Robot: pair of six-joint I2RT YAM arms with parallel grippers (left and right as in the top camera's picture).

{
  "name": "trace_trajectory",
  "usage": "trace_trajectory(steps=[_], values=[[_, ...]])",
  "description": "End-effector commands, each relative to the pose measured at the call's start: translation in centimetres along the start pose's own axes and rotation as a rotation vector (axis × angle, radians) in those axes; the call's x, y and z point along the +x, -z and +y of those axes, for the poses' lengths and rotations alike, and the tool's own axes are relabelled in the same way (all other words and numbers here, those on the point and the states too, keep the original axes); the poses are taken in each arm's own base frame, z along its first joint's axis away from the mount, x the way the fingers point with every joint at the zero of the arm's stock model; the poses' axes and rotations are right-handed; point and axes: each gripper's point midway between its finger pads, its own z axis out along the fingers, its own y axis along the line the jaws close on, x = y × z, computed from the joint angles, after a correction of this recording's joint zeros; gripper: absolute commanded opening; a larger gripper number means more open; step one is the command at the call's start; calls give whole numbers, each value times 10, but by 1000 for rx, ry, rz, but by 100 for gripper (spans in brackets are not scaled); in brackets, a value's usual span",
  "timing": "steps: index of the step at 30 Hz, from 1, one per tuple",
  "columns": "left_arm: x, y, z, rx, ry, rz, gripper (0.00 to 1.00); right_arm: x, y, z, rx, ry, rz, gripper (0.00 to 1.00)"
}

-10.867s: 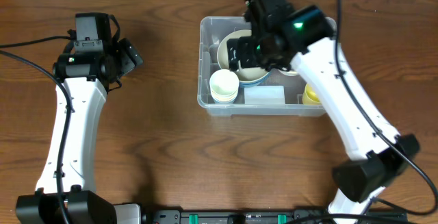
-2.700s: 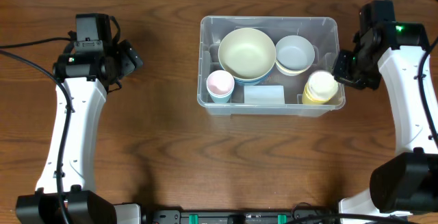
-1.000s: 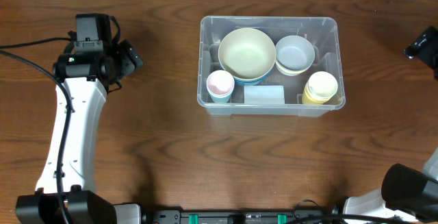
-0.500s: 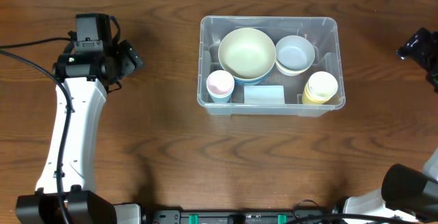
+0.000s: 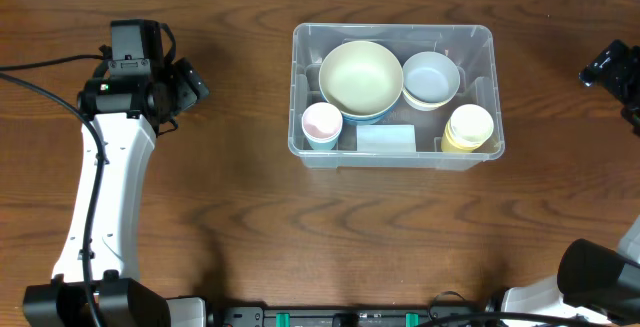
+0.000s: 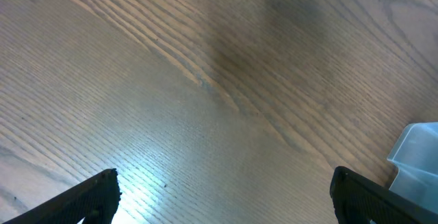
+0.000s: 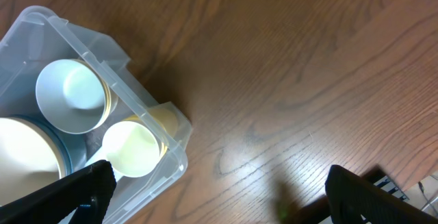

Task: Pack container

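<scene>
I see the container (image 5: 296, 87) on the table (image 5: 300, 237) toward 12 o'clock, slightly right of centre. Inside it a cream bowl (image 5: 361, 77) sits at 10 o'clock, a pale blue bowl (image 5: 431, 75) at 1 o'clock, a pink cup (image 5: 322, 122) at 8 o'clock and a yellow cup (image 5: 469, 127) at 4 o'clock. My left gripper (image 6: 226, 179) hangs spread and empty, well apart at the container's 9 o'clock; my right gripper (image 7: 219, 179), also spread and empty, is at 3 o'clock
</scene>
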Motion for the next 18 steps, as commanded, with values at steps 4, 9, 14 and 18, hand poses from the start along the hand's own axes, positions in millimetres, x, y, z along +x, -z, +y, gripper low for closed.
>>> trace_trajectory(steps=[4,9,14,18], values=[[-9,10,0,10,23,-33,98,2,-1,0,-1,5,7,99],[-9,10,0,10,23,-33,98,3,10,1,-19,7,-29,99],[-9,10,0,10,23,-33,98,9,36,11,-100,41,-161,99],[-9,10,0,10,23,-33,98,21,40,22,-191,85,-287,99]])
